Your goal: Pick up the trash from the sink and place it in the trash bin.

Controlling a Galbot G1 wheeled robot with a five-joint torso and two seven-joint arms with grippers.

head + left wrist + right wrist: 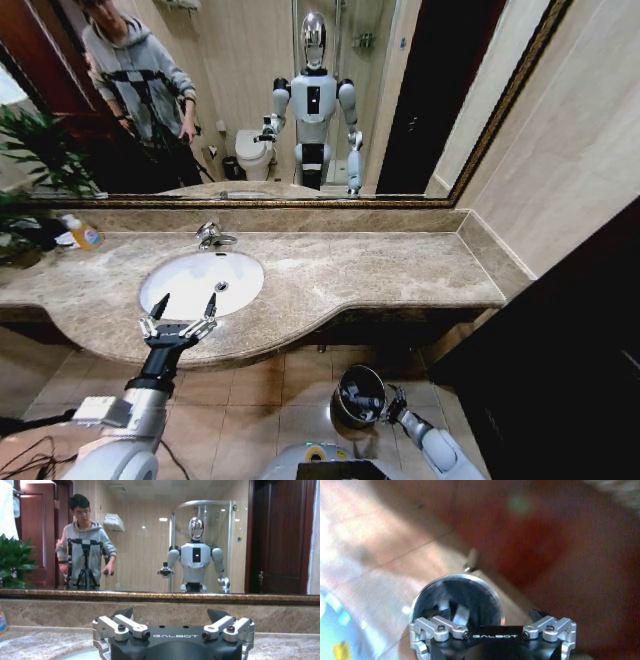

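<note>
At the far left of the head view, an orange-yellow bottle stands on the beige marble counter beside a potted plant. Left of centre, the white oval sink sits below its chrome faucet, its basin showing bare porcelain around the drain. The left gripper hovers over the sink's near rim, fingers spread wide and holding nothing; the left wrist view shows its fingers apart before the mirror. Lower centre-right, down by the tiled floor, the right gripper is beside the trash bin's shiny rim, fingers open. In the right wrist view pale tubes lie inside the trash bin.
</note>
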